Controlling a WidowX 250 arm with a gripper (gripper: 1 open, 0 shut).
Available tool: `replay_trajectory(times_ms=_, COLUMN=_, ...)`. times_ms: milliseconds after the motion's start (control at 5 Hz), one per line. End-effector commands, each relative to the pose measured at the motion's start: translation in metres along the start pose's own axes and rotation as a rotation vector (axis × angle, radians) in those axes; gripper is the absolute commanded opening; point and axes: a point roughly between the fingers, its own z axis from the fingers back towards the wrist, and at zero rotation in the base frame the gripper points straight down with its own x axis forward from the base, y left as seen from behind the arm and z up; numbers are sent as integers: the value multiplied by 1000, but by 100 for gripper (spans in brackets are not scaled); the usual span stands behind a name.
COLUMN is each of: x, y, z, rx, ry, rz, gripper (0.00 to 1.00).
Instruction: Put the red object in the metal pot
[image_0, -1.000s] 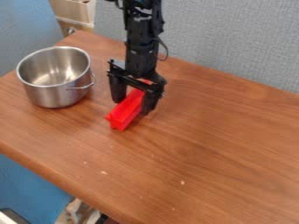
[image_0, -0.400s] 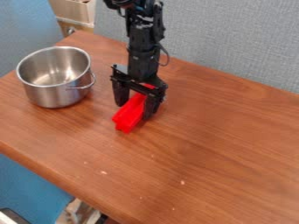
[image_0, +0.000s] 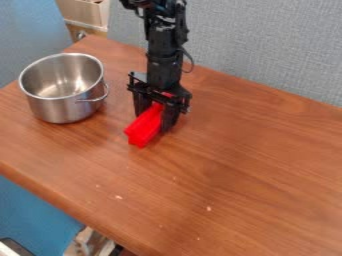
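our gripper (image_0: 158, 108) pinching red block (image_0: 144, 127) at far end, tilted so we can lift. metal pot (image_0: 63, 87) waits left, empty, on table (image_0: 227, 170).

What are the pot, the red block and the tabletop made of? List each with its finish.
Metal pot: looks like steel, shiny, with bright reflections on wall and rim.
Red block: plain matte red, no grain or gloss; plastic or painted wood, cannot tell which.
Table: brown wood-grain surface, smooth with a slight sheen; solid wood or laminate is unclear.
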Motion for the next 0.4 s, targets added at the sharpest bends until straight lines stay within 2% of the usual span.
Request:
replay_trajectory(times_ms=0, x=7, y=8, z=14, rx=8, ry=-48, rz=7, gripper=0)
replay_trajectory(times_ms=200, x=7, y=9, z=13, rx=4, ry=-45, rz=9, gripper=0)
